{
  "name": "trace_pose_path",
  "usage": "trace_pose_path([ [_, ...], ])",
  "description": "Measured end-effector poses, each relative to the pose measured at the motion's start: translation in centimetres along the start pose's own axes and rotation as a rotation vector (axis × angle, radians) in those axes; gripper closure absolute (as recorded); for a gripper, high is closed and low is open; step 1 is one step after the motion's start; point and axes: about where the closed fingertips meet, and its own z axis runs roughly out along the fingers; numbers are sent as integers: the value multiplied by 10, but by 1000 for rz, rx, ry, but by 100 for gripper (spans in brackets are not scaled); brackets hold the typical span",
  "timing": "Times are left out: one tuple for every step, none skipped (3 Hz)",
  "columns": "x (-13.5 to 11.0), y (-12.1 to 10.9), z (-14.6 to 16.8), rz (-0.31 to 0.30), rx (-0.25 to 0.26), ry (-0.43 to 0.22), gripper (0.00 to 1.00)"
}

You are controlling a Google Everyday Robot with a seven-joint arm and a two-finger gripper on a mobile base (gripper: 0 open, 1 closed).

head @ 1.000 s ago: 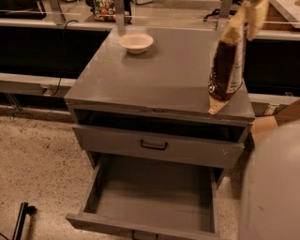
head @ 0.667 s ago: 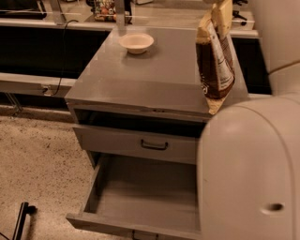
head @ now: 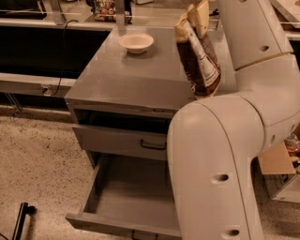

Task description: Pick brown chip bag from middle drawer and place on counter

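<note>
Camera view. Landmark: small cream bowl (head: 136, 42), standing toward the rear of the grey surface (head: 122, 79).

- Brown chip bag (head: 199, 61): picture-right of the bowl, near it but apart, over the right-hand part of the surface. It is roughly upright w/ a tilt, cream end up, pale label panel facing fwd. Its btm edge goes behind the robot's arm (head: 215, 154), so whether it touches the surface can't be told.
- Tool (head: 199, 4): above & right of the bowl, at the bag's top end, mostly cropped by the frame's upper edge. Judged from how the bag is held up by its top, that cream end sits at or between the tool's open fingers.
- Middle drawer (head: 131, 192): below & in front of the bowl, pulled well out. Its visible floor is bare; the right part is hidden by the arm.
- Upper drawer front (head: 117, 140), w/ dark handle: between the bowl and the middle drawer, w/ a dark gap above it.

Progress (judgement): the pick looks done, i.e. the bag is out of the middle drawer and carried up to surface level. Approx. the last stage is left: lower the bag until it rests on the surface beside the bowl, then draw the tool clear w/o tipping the bag or nudging the bowl.
</note>
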Motion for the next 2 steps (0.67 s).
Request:
trace_pose_path([
  [3,-11,3,-2,36,14,0],
  [4,-11,19,-11,-13,39,0],
])
